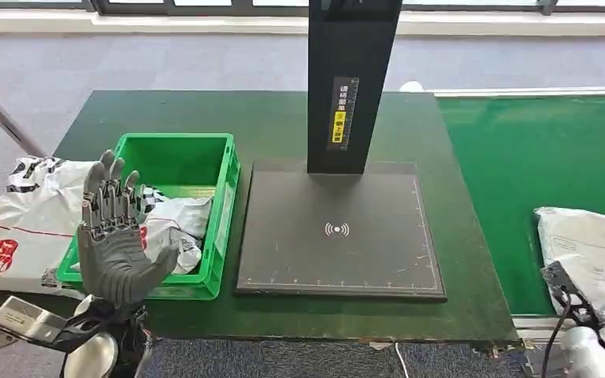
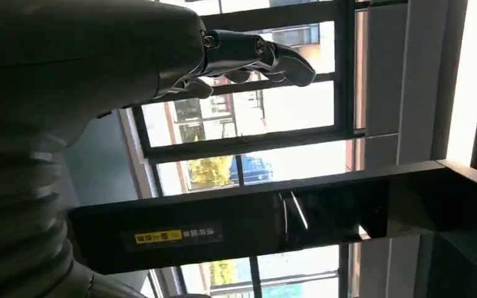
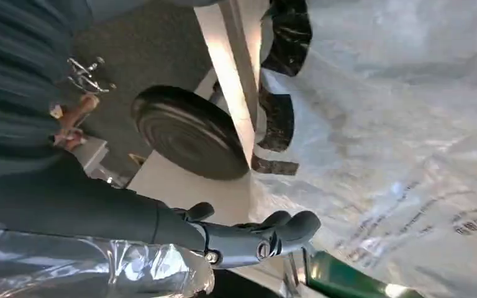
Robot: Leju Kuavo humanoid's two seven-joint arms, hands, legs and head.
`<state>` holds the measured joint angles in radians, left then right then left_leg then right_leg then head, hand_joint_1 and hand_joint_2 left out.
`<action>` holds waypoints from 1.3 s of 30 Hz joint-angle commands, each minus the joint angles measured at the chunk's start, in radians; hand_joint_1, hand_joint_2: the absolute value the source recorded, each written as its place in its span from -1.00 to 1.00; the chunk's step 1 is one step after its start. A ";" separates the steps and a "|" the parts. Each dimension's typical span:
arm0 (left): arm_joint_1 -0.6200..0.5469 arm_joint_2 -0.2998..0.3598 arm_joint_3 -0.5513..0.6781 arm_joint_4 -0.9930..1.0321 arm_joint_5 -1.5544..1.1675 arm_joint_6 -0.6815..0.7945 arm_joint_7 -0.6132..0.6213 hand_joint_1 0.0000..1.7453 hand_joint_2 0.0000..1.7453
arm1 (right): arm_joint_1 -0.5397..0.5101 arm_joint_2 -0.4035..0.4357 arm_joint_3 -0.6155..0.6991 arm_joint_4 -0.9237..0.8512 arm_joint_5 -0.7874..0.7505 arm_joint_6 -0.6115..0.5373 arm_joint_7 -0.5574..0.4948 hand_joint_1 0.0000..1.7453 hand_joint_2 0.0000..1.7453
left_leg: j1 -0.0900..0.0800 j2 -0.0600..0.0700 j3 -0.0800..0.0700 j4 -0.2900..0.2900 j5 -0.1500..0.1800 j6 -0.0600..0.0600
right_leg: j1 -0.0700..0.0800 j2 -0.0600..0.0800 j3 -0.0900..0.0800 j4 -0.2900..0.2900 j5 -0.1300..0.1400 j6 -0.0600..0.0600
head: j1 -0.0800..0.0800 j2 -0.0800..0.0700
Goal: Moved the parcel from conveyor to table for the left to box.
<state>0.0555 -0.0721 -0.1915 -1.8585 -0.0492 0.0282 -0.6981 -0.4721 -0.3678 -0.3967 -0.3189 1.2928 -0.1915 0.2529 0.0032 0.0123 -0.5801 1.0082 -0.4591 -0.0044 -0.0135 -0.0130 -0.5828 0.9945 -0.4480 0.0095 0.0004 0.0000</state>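
While the left hand (image 1: 114, 236) stands raised over the near left corner of the green crate (image 1: 228, 206), its fingers are spread and upright and it holds nothing; the left wrist view shows the same hand (image 2: 248, 56) with fingers loosely extended against the windows. That crate sits on the left part of the dark green table (image 1: 276, 118) and already contains white bagged parcels (image 1: 177, 224). More white bags (image 1: 24, 213) lie outside it, against its left wall at the table's left edge. A black scanner pad (image 1: 339, 232) occupies the table centre, just right of the crate, with a black post (image 1: 350, 79) rising from its far side. On the right, the green conveyor (image 1: 520, 173) adjoins the table. The parcel (image 1: 591, 244), a white plastic bag, rests on the conveyor's near right part. The right hand (image 3: 248, 239) lies just beside this parcel (image 3: 397, 136) in the right wrist view, fingers curled inward with clear plastic film under the palm; it does not grip the bag.
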 commanded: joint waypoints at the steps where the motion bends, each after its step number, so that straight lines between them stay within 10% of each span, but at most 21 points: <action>1: -0.044 0.047 -0.034 0.057 0.004 0.001 0.006 -1.00 1.00 | 0.002 0.009 -0.074 0.088 -0.001 0.030 0.007 -1.00 1.00 | 0.001 -0.003 0.002 -0.003 0.002 0.000 | 0.001 -0.001 0.003 -0.004 0.001 -0.001 | 0.000 0.000; 6: -0.048 0.051 -0.035 0.061 0.009 -0.003 0.007 -1.00 1.00 | -0.001 0.009 -0.081 0.093 -0.005 0.059 0.012 -1.00 1.00 | 0.001 -0.003 0.002 -0.001 0.001 0.001 | 0.001 -0.002 0.004 -0.002 0.001 0.000 | 0.000 0.000; 7: -0.051 0.054 -0.036 0.064 0.010 -0.003 0.007 -1.00 1.00 | 0.004 0.008 -0.082 0.087 0.001 0.072 0.016 1.00 1.00 | 0.000 -0.002 0.002 0.000 0.000 0.001 | 0.000 -0.002 0.004 -0.001 0.000 0.000 | 0.000 0.000; 39: -0.034 0.057 -0.034 0.057 0.013 -0.006 0.008 -1.00 1.00 | 0.016 0.010 -0.099 0.079 -0.006 0.048 -0.006 1.00 1.00 | 0.000 -0.003 0.001 -0.001 0.000 0.001 | 0.000 -0.001 0.003 -0.002 0.000 0.001 | 0.000 0.000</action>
<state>0.0377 -0.0423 -0.2010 -1.8456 -0.0336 0.0233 -0.6928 -0.4524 -0.3792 -0.4463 -0.2853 1.2901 -0.1484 0.2502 0.0028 0.0100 -0.5802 1.0085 -0.4595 -0.0029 -0.0140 -0.0147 -0.5812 0.9937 -0.4481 0.0115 0.0004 0.0000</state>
